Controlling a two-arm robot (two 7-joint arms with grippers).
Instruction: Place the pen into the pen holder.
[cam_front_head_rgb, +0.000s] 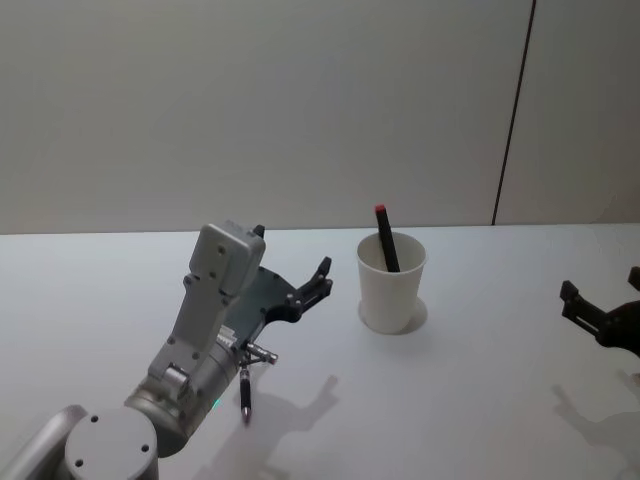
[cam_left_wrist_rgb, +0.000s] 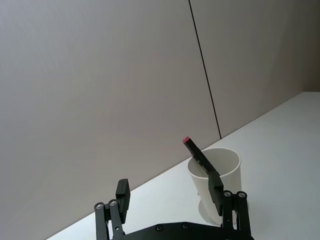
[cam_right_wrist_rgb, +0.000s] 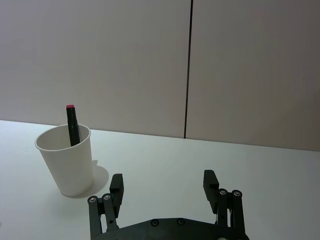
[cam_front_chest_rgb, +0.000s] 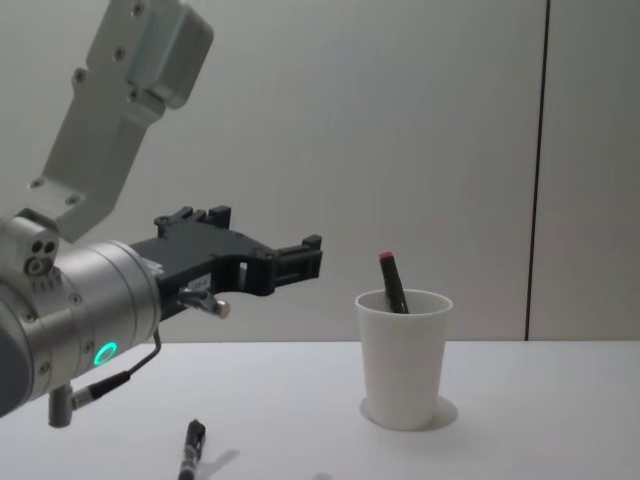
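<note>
Inside the pen holder (cam_front_head_rgb: 390, 298) leans the pen (cam_front_head_rgb: 386, 240); left claw (cam_front_head_rgb: 322, 279) gapes nearby.

Looks like a bare test lab. A plain white tabletop (cam_front_head_rgb: 480, 380), blank beige wall panels (cam_front_head_rgb: 250, 100), one thin dark seam (cam_front_head_rgb: 513, 110).
</note>
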